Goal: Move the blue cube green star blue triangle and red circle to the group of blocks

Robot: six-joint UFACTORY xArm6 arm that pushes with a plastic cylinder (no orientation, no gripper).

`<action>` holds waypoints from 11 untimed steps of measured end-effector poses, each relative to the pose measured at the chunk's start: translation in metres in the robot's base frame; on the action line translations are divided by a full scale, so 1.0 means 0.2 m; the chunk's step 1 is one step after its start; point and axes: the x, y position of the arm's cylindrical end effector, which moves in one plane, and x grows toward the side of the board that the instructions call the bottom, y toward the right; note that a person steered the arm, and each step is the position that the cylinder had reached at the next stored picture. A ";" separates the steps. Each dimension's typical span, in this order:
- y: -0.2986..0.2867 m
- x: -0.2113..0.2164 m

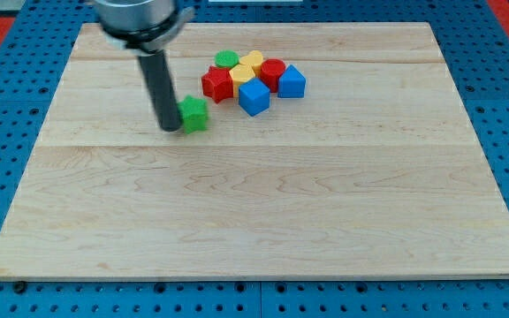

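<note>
My tip (169, 129) rests on the board just to the view's left of the green star (193, 114), touching or nearly touching it. The green star sits apart, to the lower left of a cluster of blocks. In the cluster, the blue cube (254, 96) is at the bottom, the blue triangle (292, 82) at the right, and the red circle (273, 72) between them. A red star (216, 84) forms the cluster's left side, with a green circle (227, 59) at the top and yellow blocks (247, 67) in the middle.
The wooden board (254, 203) lies on a blue perforated table (7, 88). The rod's dark body (159, 88) rises from the tip to the arm's mount at the view's top left.
</note>
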 end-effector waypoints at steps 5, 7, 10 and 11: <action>0.27 0.05; 0.91 -0.07; 0.86 -0.49; 0.70 -0.47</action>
